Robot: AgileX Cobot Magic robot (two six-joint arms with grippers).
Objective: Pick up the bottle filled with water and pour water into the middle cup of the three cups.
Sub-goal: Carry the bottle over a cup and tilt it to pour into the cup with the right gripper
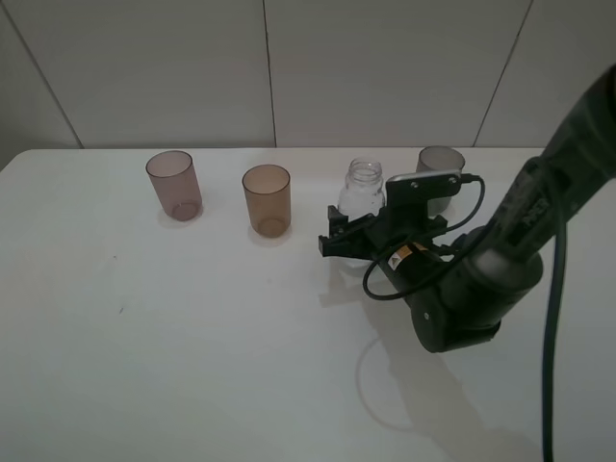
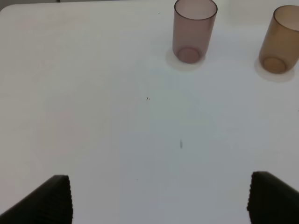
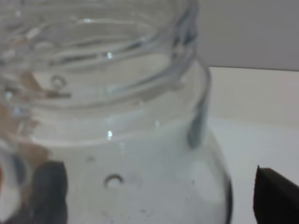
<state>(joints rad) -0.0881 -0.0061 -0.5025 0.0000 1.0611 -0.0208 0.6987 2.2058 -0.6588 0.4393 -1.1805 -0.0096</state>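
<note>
The clear capless bottle point(image 1: 364, 188) stands on the white table between the amber-brown middle cup point(image 1: 267, 199) and the dark grey cup point(image 1: 441, 173). My right gripper point(image 1: 354, 237) straddles the bottle's lower body. In the right wrist view the bottle point(image 3: 131, 140) fills the picture; one dark finger point(image 3: 46, 186) sits at its side and the other point(image 3: 275, 196) stands a little off it, so the right gripper point(image 3: 161, 196) is open. The left gripper point(image 2: 159, 200) is open over bare table, short of the pinkish-mauve cup point(image 2: 194, 30) and the amber cup point(image 2: 280, 39).
The pinkish-mauve cup point(image 1: 174, 185) is leftmost in the row of three. The grey cup is partly hidden behind the right arm's wrist camera mount point(image 1: 423, 183). A black cable point(image 1: 553, 318) hangs along the right arm. A tiled wall point(image 1: 289, 67) rises behind the table point(image 1: 144, 337).
</note>
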